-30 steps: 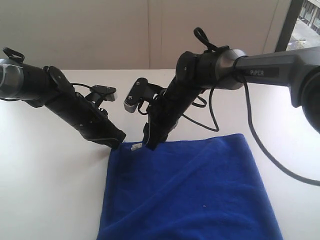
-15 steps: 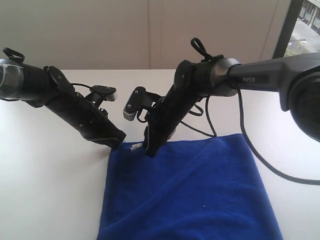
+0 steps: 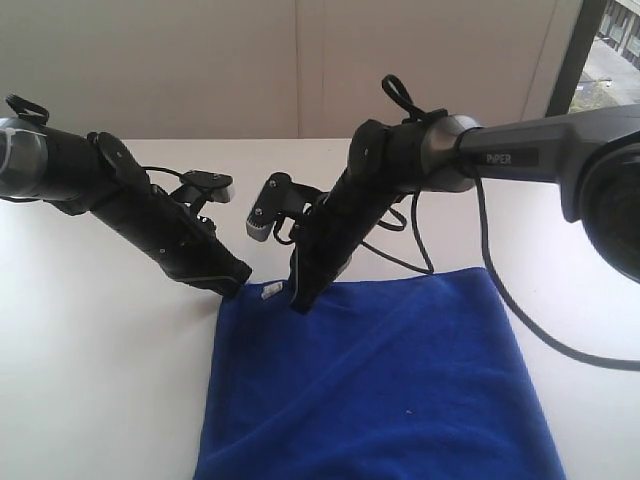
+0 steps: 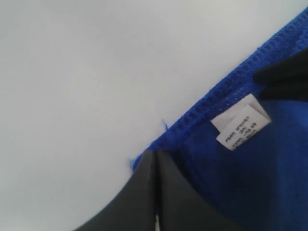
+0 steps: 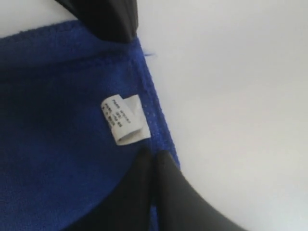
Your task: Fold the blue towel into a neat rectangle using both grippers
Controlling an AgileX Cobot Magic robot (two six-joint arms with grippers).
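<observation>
Flat on the white worktop (image 3: 90, 380) lies the fleecy blue towel (image 3: 370, 390). Both arms slant down, left tool (image 3: 238, 285) pinching its far corner, right tool (image 3: 298, 305) clenched on the stitched hem beside the tag (image 3: 271, 293).

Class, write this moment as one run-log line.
left claw: shut on blue towel corner | right claw: shut on edge beside white tag | towel: lying on table
</observation>
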